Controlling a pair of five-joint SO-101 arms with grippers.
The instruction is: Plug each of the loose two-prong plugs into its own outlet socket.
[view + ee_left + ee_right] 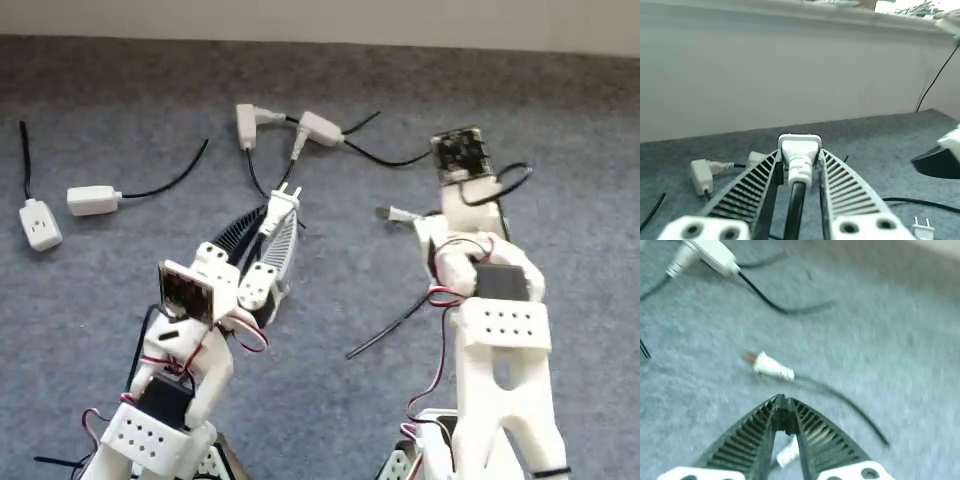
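My left gripper [278,212] is shut on a white two-prong plug [800,151], held above the carpet with its black cord running back between the fingers [756,184]. Beyond it lie two white socket pieces [247,125] [320,128] on black cords; one socket piece [702,174] appears in the left wrist view. A second loose plug [771,366] lies on the carpet just ahead of my right gripper [785,412], which is shut with its tips touching and nothing between them. That plug [396,213] sits left of the right arm.
At the far left rest a white outlet block [40,224] and a white corded connector [93,200]. Black cords [385,333] trail over the grey carpet between the arms. A small white piece [788,454] lies under the right gripper.
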